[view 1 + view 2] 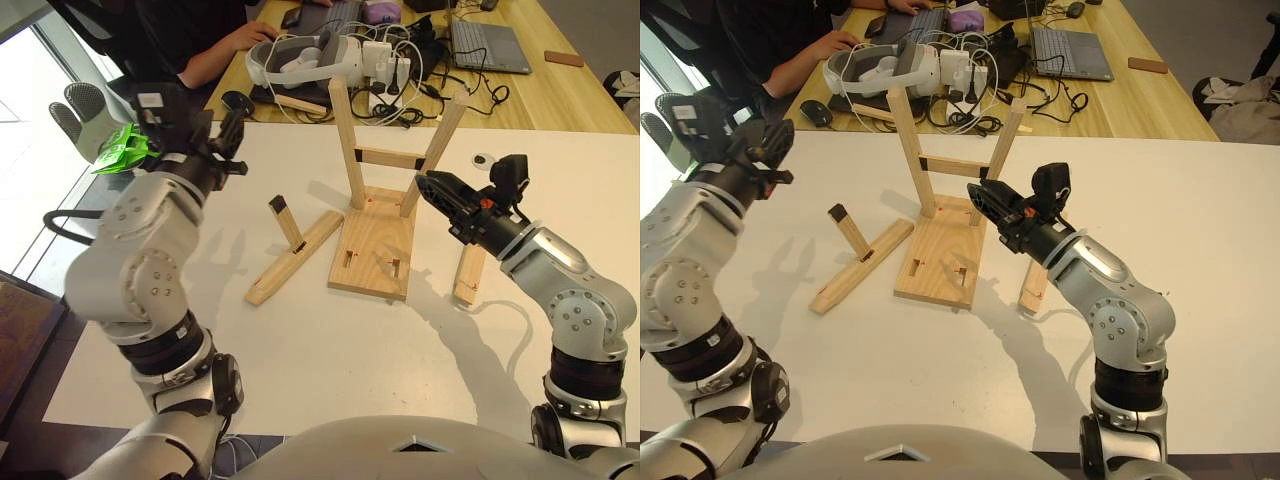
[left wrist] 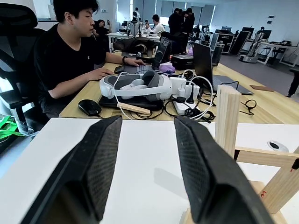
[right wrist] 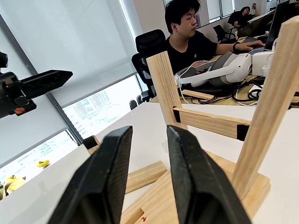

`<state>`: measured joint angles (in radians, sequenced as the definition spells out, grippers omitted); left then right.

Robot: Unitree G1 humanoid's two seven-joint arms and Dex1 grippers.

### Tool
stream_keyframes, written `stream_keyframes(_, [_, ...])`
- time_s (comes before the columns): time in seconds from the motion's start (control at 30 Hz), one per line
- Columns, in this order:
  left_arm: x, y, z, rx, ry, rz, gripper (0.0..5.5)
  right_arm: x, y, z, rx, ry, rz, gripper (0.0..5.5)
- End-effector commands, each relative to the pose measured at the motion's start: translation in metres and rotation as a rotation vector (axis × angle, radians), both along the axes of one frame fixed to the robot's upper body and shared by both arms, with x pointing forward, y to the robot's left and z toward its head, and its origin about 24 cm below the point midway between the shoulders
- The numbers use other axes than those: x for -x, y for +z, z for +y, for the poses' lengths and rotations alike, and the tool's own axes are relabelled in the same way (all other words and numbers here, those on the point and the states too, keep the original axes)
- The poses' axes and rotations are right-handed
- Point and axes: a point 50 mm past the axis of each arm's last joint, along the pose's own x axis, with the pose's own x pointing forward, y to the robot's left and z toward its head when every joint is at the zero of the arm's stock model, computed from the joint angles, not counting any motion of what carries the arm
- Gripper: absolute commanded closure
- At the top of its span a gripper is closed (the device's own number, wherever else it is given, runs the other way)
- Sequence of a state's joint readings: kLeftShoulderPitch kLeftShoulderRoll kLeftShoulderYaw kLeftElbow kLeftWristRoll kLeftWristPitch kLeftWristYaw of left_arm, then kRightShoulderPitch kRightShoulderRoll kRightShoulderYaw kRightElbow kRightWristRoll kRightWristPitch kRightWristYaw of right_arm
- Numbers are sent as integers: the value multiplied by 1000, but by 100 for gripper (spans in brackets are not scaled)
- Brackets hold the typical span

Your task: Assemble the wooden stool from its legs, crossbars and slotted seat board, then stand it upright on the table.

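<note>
Lying flat on the table (image 1: pixel 330 370) just right of the seat board (image 1: pixel 375 245), the loose leg (image 1: pixel 468 275) points away from the robot, below the right gripper (image 1: pixel 422 182), whose fingers are open and empty like those of the far-off left gripper (image 1: pixel 778 152).

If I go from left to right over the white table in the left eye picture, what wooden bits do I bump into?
long pale wooden leg lying flat with a black-tipped stub → flat pale wooden seat board with two legs standing up on it → short pale wooden leg lying flat
</note>
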<state>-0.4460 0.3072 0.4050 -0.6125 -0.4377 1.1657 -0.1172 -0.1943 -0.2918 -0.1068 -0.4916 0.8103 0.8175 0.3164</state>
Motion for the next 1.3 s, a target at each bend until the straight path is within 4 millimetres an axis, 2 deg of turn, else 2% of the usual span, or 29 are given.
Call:
stream_keyframes(0.03, [30,8,-40,171,-472,-64,345,5,2,-2,-4,26,2,414])
stream_keyframes(0.1, [45,9,-57,229,-688,-80,345,4,2,1,-7,45,4,414])
stream_keyframes(0.2, [56,0,-63,248,-830,-18,345,3,4,3,-9,74,2,414])
stream_keyframes(0.23, [56,-10,-62,208,-842,59,345,2,5,2,-7,79,1,414])
stream_keyframes(0.33, [41,-52,-46,58,-724,293,345,1,6,0,-4,88,0,414])
stream_keyframes(0.4, [24,-71,-33,-4,-637,358,345,0,7,1,-2,98,0,414])
stream_keyframes(0.57, [-13,-102,-2,-87,-407,438,345,-3,9,3,9,129,3,414])
stream_keyframes(0.7, [-34,-129,36,-123,-165,544,345,-5,9,4,19,142,3,414])
stream_keyframes(0.77, [-36,-126,49,-134,-110,538,345,-5,10,4,25,146,2,414])
stream_keyframes(0.83, [-37,-112,57,-99,-90,495,345,-5,10,3,30,143,2,414])
stream_keyframes(0.93, [-30,-81,63,-61,-140,400,345,-1,8,1,33,124,4,414])
stream_keyframes(1.0, [-19,-71,62,-96,-221,382,313,1,7,1,32,109,5,414])
stream_keyframes(1.07, [0,-75,53,-156,-360,446,272,2,6,1,29,92,4,414])
stream_keyframes(1.17, [28,-99,62,-342,-425,613,272,3,6,3,27,89,5,414])
stream_keyframes(1.3, [37,-111,73,-431,-432,691,272,3,5,2,31,83,6,414])
